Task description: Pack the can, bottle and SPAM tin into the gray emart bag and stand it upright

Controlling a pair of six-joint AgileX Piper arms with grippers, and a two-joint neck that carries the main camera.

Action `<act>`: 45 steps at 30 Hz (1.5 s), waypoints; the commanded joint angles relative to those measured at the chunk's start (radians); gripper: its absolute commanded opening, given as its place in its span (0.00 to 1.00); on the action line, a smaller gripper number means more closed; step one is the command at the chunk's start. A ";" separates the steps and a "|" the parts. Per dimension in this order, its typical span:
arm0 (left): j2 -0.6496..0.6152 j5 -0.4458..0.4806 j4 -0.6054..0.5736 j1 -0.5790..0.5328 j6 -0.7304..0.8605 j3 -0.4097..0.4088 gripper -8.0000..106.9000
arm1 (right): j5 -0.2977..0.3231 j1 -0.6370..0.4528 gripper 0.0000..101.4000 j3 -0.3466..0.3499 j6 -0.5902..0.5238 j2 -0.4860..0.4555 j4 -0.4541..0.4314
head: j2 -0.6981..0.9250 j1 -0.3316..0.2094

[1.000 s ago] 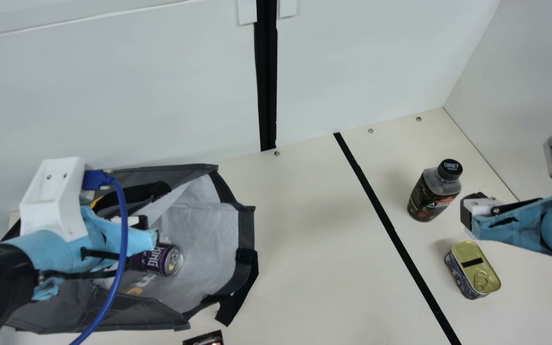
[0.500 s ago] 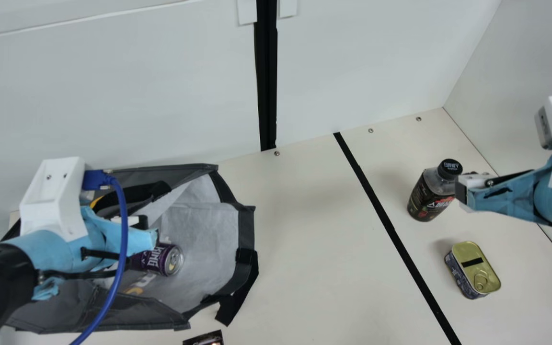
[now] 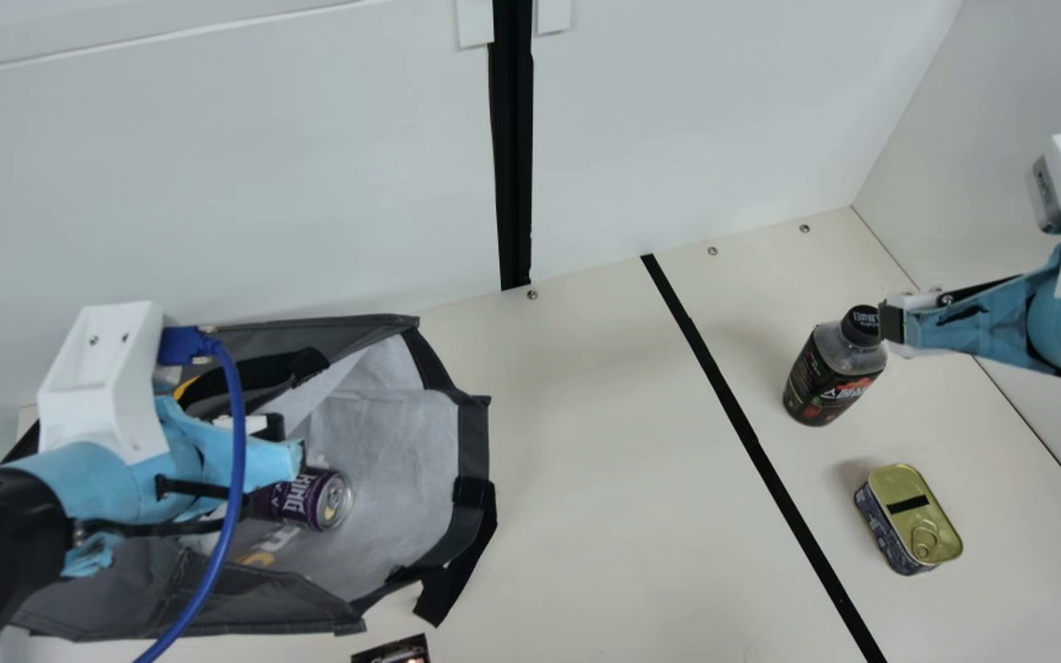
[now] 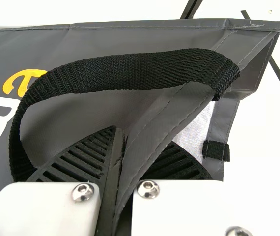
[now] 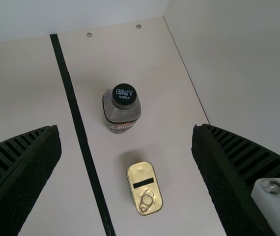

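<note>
Had gray fabric emart bag [image 3: 263, 600] pinched at its edge between nearly closed, black ribbed left fingers [image 4: 83, 157], with purple metal can [image 3: 309, 502] lying inside. Had black ribbed right fingers [image 5: 29, 177] spread wide, empty, near upright, black-capped, dark-labelled plastic bottle [image 3: 830, 373] on cream worktop [image 3: 604, 479]; saw gold-lidded rectangular SPAM tin [image 3: 908, 525] nearby. Likely needed centering over bottle, squaring to its body below cap, then closing evenly, without tipping it or brushing tin.

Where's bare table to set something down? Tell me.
Widest: the table between gray bag and black stripe; smaller: between bottle and back wall. Crowded: around bottle and SPAM tin, with the right tool above.
</note>
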 commanded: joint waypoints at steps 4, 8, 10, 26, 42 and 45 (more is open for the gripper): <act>0.000 0.000 0.000 0.000 0.000 0.000 0.00 | 0.001 -0.044 0.94 -0.023 -0.042 0.051 0.050 | -0.001 -0.023; 0.000 0.000 0.000 0.000 0.000 0.000 0.00 | 0.001 -0.074 0.94 -0.040 -0.072 0.091 0.083 | -0.001 -0.023; 0.000 0.000 0.000 0.000 0.000 0.000 0.00 | 0.001 -0.087 0.94 -0.048 -0.086 0.112 0.097 | -0.001 -0.023; 0.000 0.000 0.000 0.000 0.000 0.000 0.00 | 0.001 -0.144 0.94 -0.105 -0.158 0.270 0.153 | -0.001 -0.023; 0.000 0.000 0.000 0.000 0.000 0.000 0.00 | 0.001 -0.120 0.94 -0.150 -0.200 0.387 0.151 | -0.001 -0.023; 0.000 0.000 0.000 0.000 0.000 0.000 0.00 | 0.001 -0.113 0.94 -0.153 -0.205 0.402 0.148 | -0.001 -0.023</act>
